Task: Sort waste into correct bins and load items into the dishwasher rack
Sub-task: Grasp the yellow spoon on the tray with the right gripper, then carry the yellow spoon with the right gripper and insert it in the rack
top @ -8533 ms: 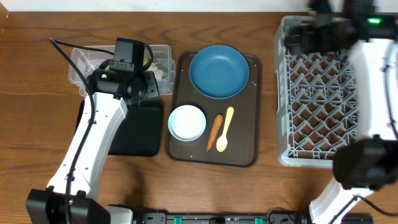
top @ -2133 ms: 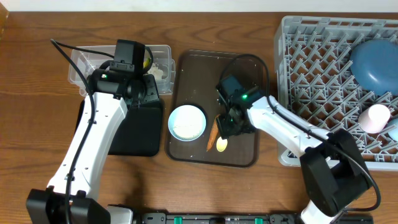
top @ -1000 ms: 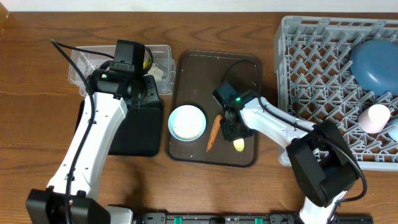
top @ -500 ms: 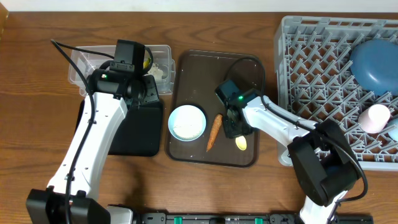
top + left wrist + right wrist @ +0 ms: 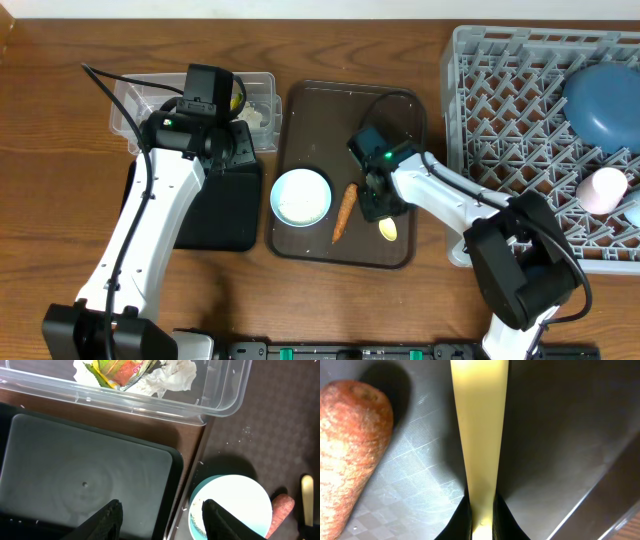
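The yellow spoon [image 5: 479,435] lies on the brown serving tray [image 5: 330,110]. Its handle is pinched between the right fingers [image 5: 461,522], which are drawn in narrow and tight on it. The spoon's rounded end pokes out just past those fingers, toward the tray's near edge. Right beside them lies the carrot stick [image 5: 343,212], alongside the handle, with a strip of tray showing between the two. On the far side of the carrot from the fingers sits the white bowl [image 5: 301,196], also on the brown tray.

The left fingers [image 5: 110,520] are about half open with nothing between them. They hang above the place where the black tray [image 5: 75,470] meets the brown one, and the bowl is below one of them. Just beyond them is the clear tub [image 5: 220,400], holding the crumpled tissue [image 5: 175,375] and the shiny wrapper [image 5: 120,370]. A few white specks lie on the brown tray near the bowl.

Well away from the right fingers, the grey rack [image 5: 500,160] stands on the tabletop [image 5: 60,200]. In it are the dark blue plate [image 5: 605,100], the pink cup [image 5: 605,188] and, at the picture's edge, the light blue cup [image 5: 633,210].
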{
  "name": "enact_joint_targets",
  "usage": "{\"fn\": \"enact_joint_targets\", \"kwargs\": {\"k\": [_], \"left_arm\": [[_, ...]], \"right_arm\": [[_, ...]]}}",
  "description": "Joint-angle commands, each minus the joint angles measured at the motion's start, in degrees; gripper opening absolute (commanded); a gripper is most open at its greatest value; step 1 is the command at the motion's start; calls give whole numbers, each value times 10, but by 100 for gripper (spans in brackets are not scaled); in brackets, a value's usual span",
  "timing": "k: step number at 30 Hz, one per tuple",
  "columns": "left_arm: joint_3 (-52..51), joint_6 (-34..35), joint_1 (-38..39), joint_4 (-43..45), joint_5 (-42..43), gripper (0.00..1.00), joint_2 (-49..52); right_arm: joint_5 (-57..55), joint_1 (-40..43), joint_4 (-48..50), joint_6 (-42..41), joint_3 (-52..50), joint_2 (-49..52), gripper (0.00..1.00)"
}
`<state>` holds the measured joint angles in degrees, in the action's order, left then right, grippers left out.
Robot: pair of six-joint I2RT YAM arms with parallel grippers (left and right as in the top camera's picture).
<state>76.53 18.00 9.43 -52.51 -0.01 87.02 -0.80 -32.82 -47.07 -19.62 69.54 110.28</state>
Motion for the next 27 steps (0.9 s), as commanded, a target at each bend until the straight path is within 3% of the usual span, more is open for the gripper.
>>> {"fn": "enact_joint_targets", "kwargs": {"k": [1, 13, 27], "left_arm": [[6, -1, -2, -2, -7, 54, 1], [6, -1, -2, -2, -7, 54, 1], [6, -1, -2, -2, -7, 54, 1]], "right_arm": [[11, 19, -7, 18, 25, 0, 1], [13, 67, -20, 71, 40, -101, 1], [13, 70, -23, 77, 40, -123, 1]]}}
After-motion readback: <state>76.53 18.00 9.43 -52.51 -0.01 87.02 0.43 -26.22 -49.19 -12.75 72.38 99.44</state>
